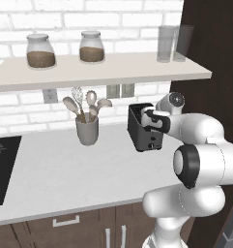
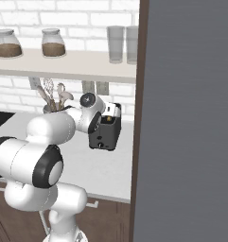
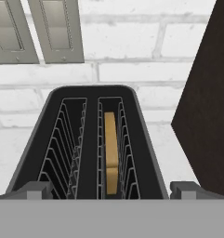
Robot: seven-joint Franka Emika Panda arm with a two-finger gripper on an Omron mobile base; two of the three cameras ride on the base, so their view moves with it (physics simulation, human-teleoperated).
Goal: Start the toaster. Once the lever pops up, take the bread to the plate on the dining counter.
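The dark grey toaster (image 1: 152, 141) stands on the light counter near the brick wall, beside a dark cabinet panel. It also appears in the right base view as the toaster (image 2: 105, 136), with a small knob on its near face. From the hand view I look down into the toaster (image 3: 90, 139). A tan slice of bread (image 3: 111, 148) stands on edge in its right slot, and the left slot is empty. My gripper (image 3: 112, 189) hovers open just above the toaster's near end, fingers (image 3: 36, 189) spread narrower than the toaster. The hand (image 1: 152, 118) covers the toaster's top. The plate and the dining counter are out of view.
A grey utensil cup (image 1: 87, 131) with spoons and a whisk stands left of the toaster. A shelf (image 1: 103, 72) overhead carries two jars and two glasses. A tall dark panel (image 1: 210, 48) rises at the right. A black cooktop (image 1: 2, 164) lies far left.
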